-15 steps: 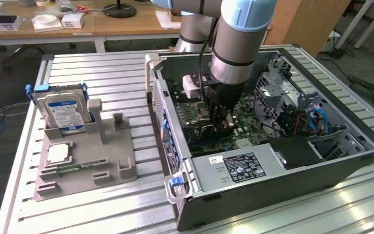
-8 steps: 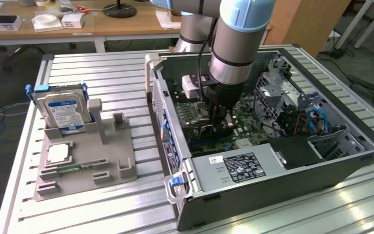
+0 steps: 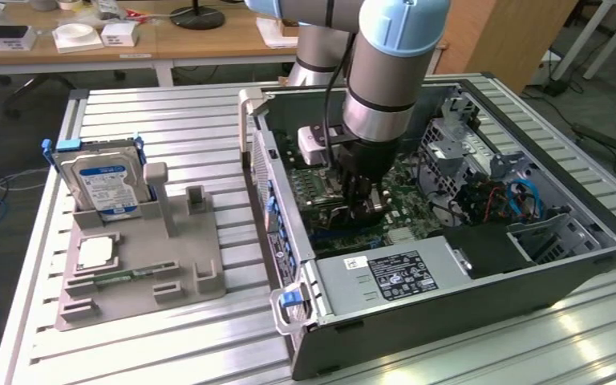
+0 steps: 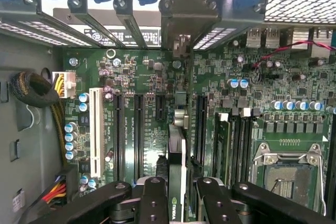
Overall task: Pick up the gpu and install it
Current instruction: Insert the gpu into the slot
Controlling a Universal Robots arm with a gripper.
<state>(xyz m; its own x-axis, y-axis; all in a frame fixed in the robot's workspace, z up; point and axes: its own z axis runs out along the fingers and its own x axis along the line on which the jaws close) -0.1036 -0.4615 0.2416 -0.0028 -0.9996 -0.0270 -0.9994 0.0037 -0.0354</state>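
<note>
Standing over the open computer case [image 3: 565,265] on the slatted bench [image 3: 158,128], the arm has its tool [image 3: 359,210] down inside the chassis, just above the motherboard [image 4: 131,77]. In the wrist view the tool's fingers [image 4: 152,198] are closed to a narrow gap on the gpu [image 4: 177,182], a thin black card seen edge-on and held upright between them. The card's lower edge sits over the row of expansion slots [image 4: 137,129], with its bracket end pointing toward the rear slot openings [image 4: 181,19] in the case wall. Whether the edge connector has entered a slot cannot be told.

On the bench toward the exterior view's left, the grey parts holder [image 3: 137,273] carries a hard drive [image 3: 103,183] standing upright and a processor [image 3: 94,253] lying flat; its middle posts hold a thin green memory stick.

Risks noted, as judgement:
- Card appears close to, but not surely in line with, a slot; pressing off-line could bend the connector or scrape the board.
- Bracket may catch the rear wall if the card is tilted.
- Capacitors [image 4: 84,103] and the cable bundle [image 4: 31,90] stand near; a sideways drift could strike them.
</note>
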